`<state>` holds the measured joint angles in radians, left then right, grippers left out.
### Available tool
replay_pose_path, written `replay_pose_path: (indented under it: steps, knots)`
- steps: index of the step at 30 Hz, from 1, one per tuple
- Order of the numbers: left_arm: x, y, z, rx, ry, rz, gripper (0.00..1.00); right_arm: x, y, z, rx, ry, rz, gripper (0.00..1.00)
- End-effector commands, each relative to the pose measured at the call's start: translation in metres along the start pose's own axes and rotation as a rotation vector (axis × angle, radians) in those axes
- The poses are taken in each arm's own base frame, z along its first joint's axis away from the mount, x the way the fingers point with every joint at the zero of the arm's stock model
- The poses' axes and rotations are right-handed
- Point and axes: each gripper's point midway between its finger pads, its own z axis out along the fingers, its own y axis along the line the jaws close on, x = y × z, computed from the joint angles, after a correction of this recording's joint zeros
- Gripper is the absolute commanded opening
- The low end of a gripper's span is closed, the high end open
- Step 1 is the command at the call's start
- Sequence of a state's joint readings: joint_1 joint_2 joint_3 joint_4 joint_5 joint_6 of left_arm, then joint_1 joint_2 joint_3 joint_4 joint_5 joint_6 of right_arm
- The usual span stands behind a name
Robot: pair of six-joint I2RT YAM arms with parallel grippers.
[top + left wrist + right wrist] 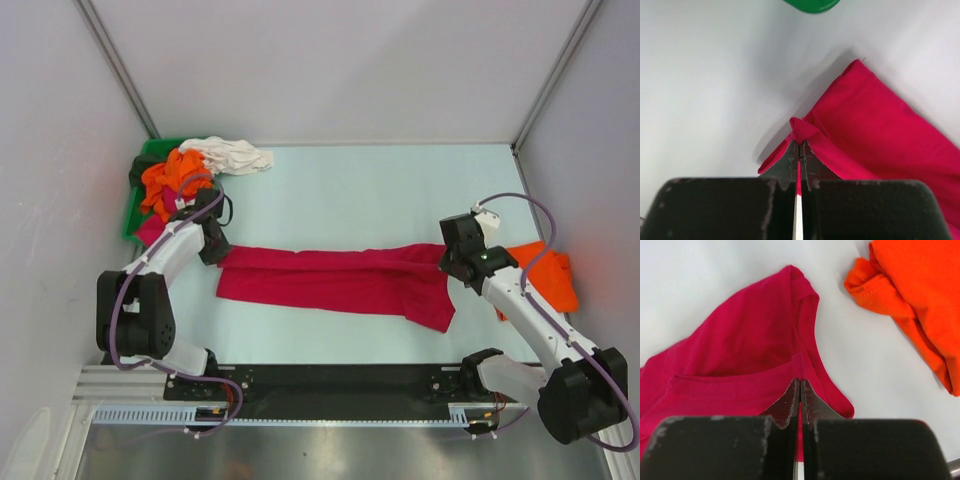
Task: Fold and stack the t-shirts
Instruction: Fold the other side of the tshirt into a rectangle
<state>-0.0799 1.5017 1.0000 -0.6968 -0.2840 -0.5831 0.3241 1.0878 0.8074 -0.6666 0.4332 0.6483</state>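
Observation:
A crimson-red t-shirt (pixel 330 278) lies stretched in a long band across the table between both arms. My left gripper (pixel 213 248) is shut on its left end, where a pinch of red cloth (pixel 801 131) bunches at the fingertips of the left gripper (pixel 800 146). My right gripper (pixel 452 262) is shut on the right end, and a fold of the red t-shirt (pixel 745 345) is caught at the tips of the right gripper (pixel 800 382). A folded orange t-shirt (pixel 552 275) lies at the right, seen as the orange t-shirt (pixel 915 295) in the right wrist view.
A green bin (pixel 142 195) stands at the back left with orange shirts (pixel 172 183) piled in it and a white shirt (pixel 232 155) spilling over its rim. The bin's edge (pixel 812 5) shows at the top of the left wrist view. White walls enclose the table.

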Motion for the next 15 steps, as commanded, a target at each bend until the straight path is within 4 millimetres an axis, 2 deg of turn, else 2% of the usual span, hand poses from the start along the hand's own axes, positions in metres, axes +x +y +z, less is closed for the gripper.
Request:
replay_pose_path:
  steps: [1,8,15]
  knots:
    - [-0.003,0.009,0.003,-0.031,-0.020,0.000,0.00,0.010,-0.013,-0.003,0.032,0.004,0.020,0.00]
    - [0.007,0.011,0.013,-0.051,0.018,0.015,0.01,0.025,-0.019,-0.003,0.053,0.031,0.016,0.00]
    - [0.016,0.015,0.021,-0.075,0.056,0.033,0.13,0.039,-0.020,0.001,0.085,0.092,0.034,0.00]
